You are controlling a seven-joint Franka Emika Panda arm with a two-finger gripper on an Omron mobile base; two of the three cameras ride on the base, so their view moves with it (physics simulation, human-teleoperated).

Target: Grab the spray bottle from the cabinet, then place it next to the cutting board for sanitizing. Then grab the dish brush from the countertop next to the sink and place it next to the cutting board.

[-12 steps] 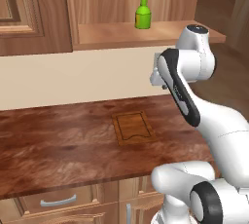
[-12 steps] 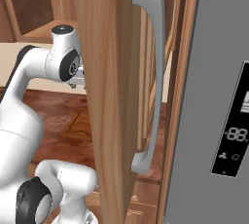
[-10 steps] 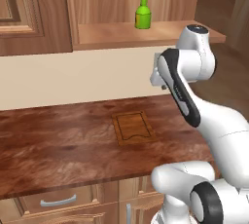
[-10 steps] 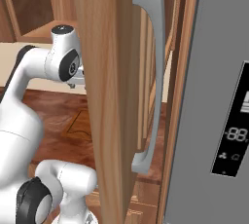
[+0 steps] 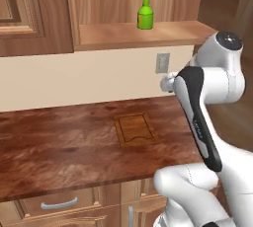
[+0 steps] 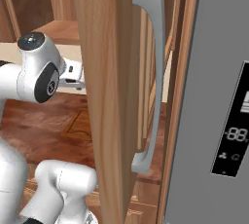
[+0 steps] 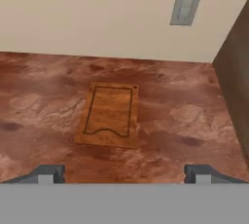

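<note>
One small green spray bottle [image 5: 145, 12] with a red neck and a white trigger nozzle is standing upright on the open shelf of the warm brown wooden wall cabinet [image 5: 133, 33], toward the middle of that shelf and apart from everything else. Its body is a bright, glossy green, narrowing at the shoulder into the red neck, and the white nozzle is sitting on top, pointing off to one side. Left of the shelf, a raised-panel cabinet door [image 5: 29, 14] is hanging closed.

Below the shelf, a pale cream wall is carrying a grey outlet plate [image 5: 162, 63]. Under that, the long dark reddish-brown marbled bench [image 5: 59, 147] is stretching across the left base view, and a small flat brown wooden cutting board [image 5: 136, 130] with a dark groove outline is lying flat on it, notch on the short side facing the robot. The hand view is showing the same board [image 7: 110, 115] from above.

Beside the board and well below the bottle, the white arm is hanging over the bench with its claw [image 7: 124, 172] spread wide, the two dark finger tips [image 7: 48, 172] standing far apart and gripping nothing.

Under the bench edge, a drawer with a silver handle [image 5: 59, 204] is showing. In the right base view, a tall wooden panel [image 6: 104, 96] with a long grey handle [image 6: 151, 77] is standing close to the camera, beside a grey refrigerator [image 6: 214, 96] with a dark display.
</note>
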